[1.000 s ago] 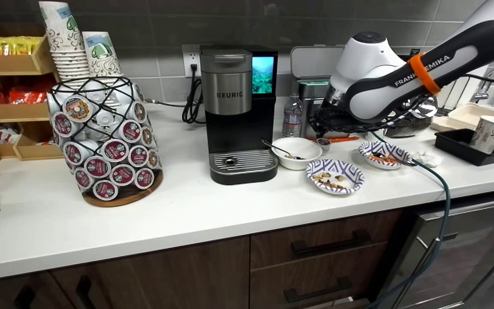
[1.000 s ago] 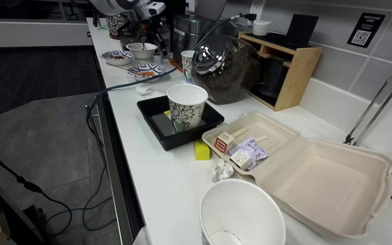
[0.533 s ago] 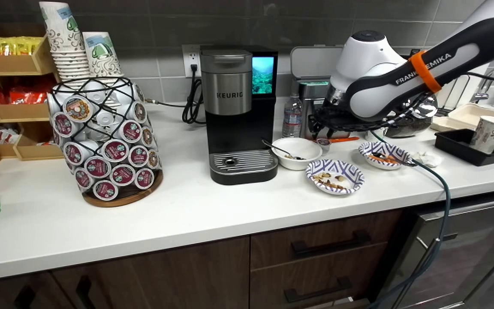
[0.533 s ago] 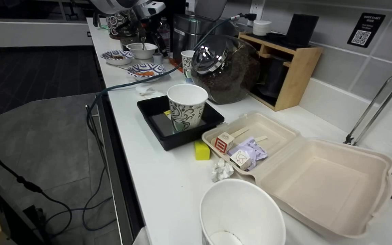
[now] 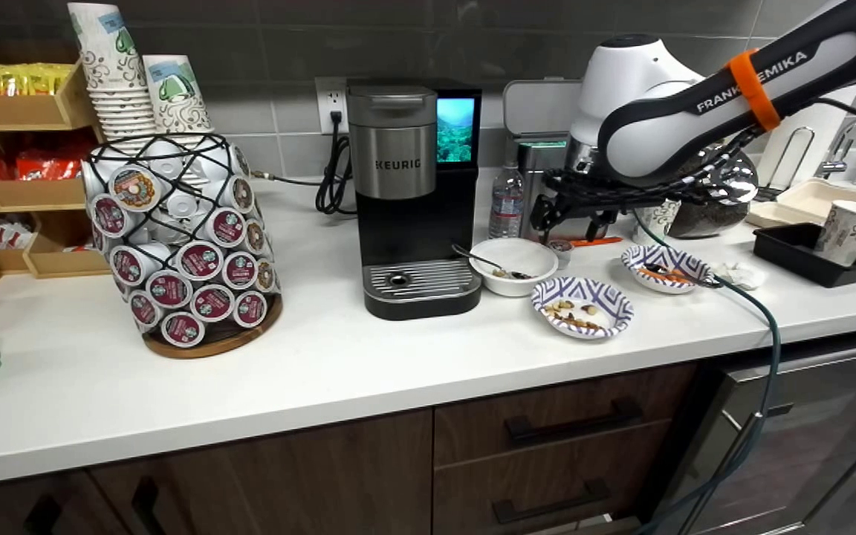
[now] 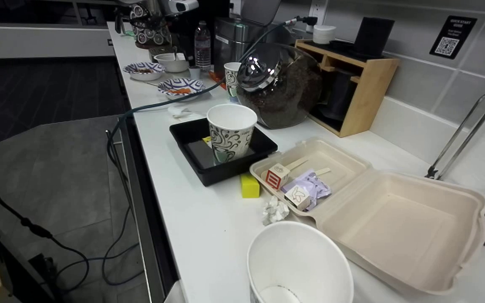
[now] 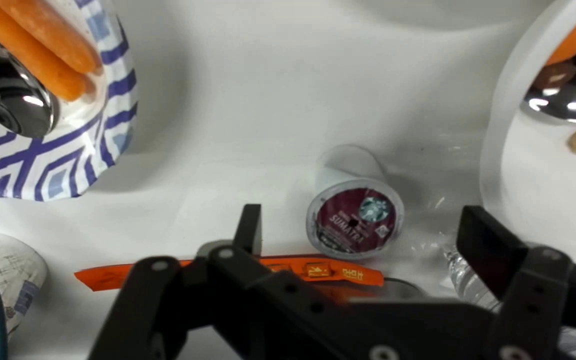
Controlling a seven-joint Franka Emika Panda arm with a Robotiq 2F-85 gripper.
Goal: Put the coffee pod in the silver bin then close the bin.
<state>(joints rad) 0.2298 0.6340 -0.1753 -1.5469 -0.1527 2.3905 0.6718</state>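
The coffee pod (image 7: 355, 217), white with a dark red Sumatra lid, stands upright on the counter. In an exterior view the same pod (image 5: 562, 253) sits just right of the white bowl. My gripper (image 5: 573, 221) hovers above it, fingers spread wide. From the wrist view the pod shows in the gap ahead of the open gripper (image 7: 363, 230), touching neither finger. Behind the water bottle stands the silver bin (image 5: 545, 159), its flat lid (image 5: 547, 108) raised against the wall. The arm covers part of the bin, and its inside cannot be seen.
A white bowl (image 5: 517, 256) with a spoon and two patterned bowls sit close by. Next to the pod lies an orange strip (image 7: 325, 267). A water bottle (image 5: 506, 204) stands before the bin, the Keurig (image 5: 394, 163) beside it. A cable (image 5: 759, 305) crosses the counter.
My gripper has risen from near the pod, and its fingers have spread apart. The pod stays on the counter. The white bowl and nearest patterned bowl have shifted slightly.
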